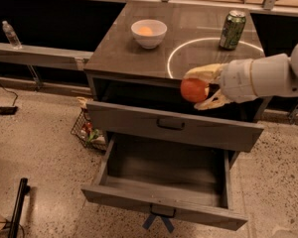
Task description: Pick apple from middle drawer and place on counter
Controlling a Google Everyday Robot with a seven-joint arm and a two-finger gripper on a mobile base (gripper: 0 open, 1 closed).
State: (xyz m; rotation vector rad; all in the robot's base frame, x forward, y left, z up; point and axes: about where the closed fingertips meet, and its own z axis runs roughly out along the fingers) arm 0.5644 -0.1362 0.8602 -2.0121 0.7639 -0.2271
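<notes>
Clenched on the round red-orange apple (194, 89), the pale 2-finger claw (193, 91) hung at the front edge of the dark grey-brown glossy desk (123, 54). 1 finger curved over the fruit and 1 under it. The white arm (260, 77) reached in from the right.

The apple was therefore out of the wide grey wooden middle drawer (120, 198), which stood pulled open well below, its floor bare where visible and its blue crossed strips (158, 222) showing under the front. Between the 2 sat the upper grey drawer (139, 119) with its dark handle (170, 124).

The coming move seemed to turn on 1 relation: the desk surface lay just behind the claw, away from the camera. The nearest free patch was inside the thin white ring (172, 58). The white bowl (149, 33) with a pale-orange fruit (145, 30) stood off to the left rear, the green can (232, 29) to the right rear, both well apart from the apple.

Whether the apple had cleared the desk's lip in height could not be told from this single view. The arm's upper part was cut off at the right edge, and the fingers hid part of the apple's far side.
</notes>
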